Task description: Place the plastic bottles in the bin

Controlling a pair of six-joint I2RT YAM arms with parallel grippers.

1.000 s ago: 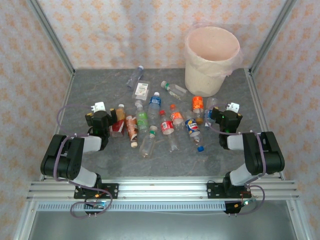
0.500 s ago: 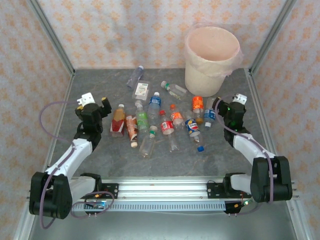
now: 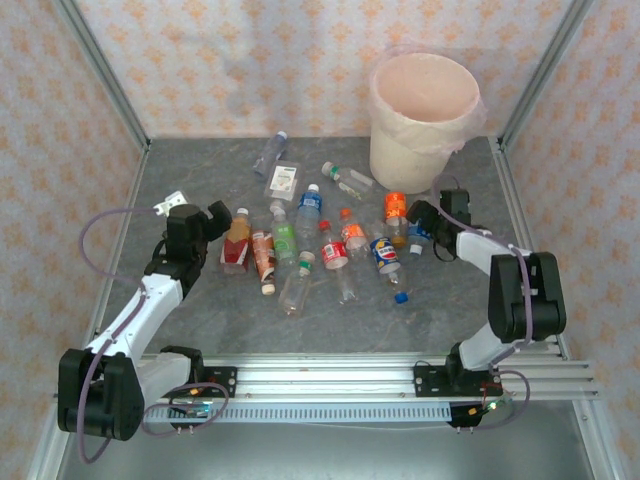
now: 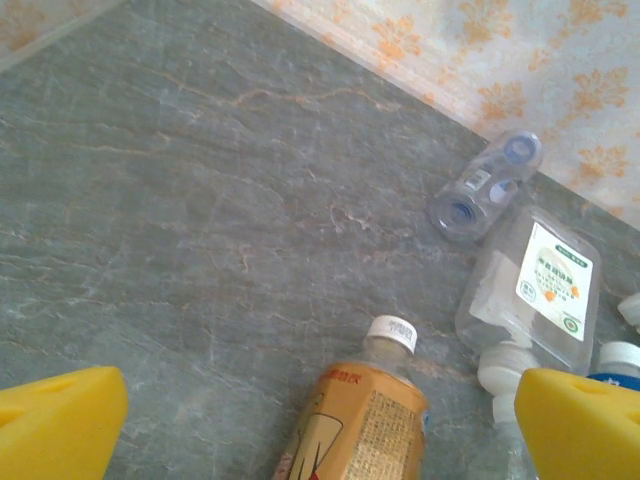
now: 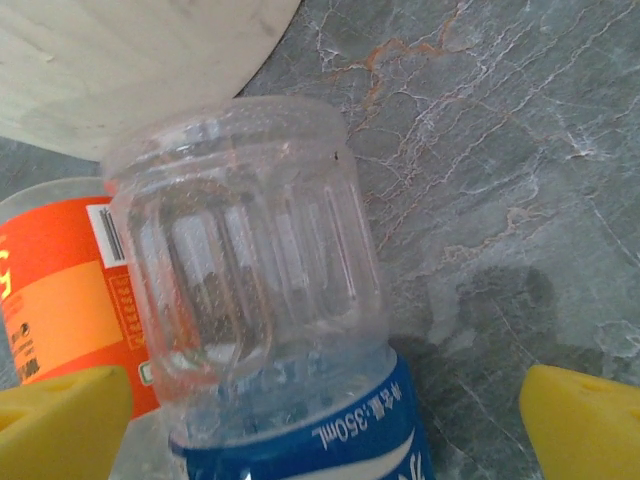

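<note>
The left pincer [image 3: 212, 214] is open by a brown-label bottle [image 4: 365, 425]. The plastic bottles [image 3: 330, 250] lie in the middle of the table [image 3: 240, 325]. The right pincer [image 3: 421, 220] has moved in and is open around a blue-label bottle [image 5: 270, 300] marked "350mL". The bin [image 3: 410, 150], lined with a bag [image 3: 474, 106], stands behind it.

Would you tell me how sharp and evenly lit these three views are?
Top external: soft even light, table sharp. Left wrist: tan bottle crisp, jaws in the corners blurred. Right wrist: blue-label bottle looms close, dim shadow beside it.
</note>
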